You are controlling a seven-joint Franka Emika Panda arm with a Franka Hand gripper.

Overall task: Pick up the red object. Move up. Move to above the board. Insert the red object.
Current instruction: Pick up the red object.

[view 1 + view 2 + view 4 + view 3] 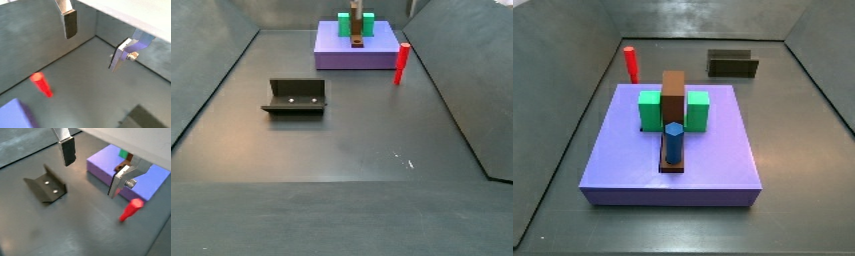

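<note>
The red object is a short bright red peg. It stands upright on the dark floor, just off a corner of the board, and shows again in the other side view. My gripper is open and holds nothing. It hangs above bare floor past the board, on the side where the fixture is, with the red object off to one side and apart from both fingers. In a wrist view the gripper faces the grey walls, with the red object well away from it. Only the other side view shows the gripper, at its top edge.
On the lavender board stand two green blocks, a brown bar and a blue peg. The dark fixture sits on the floor away from the board. Grey walls enclose the floor.
</note>
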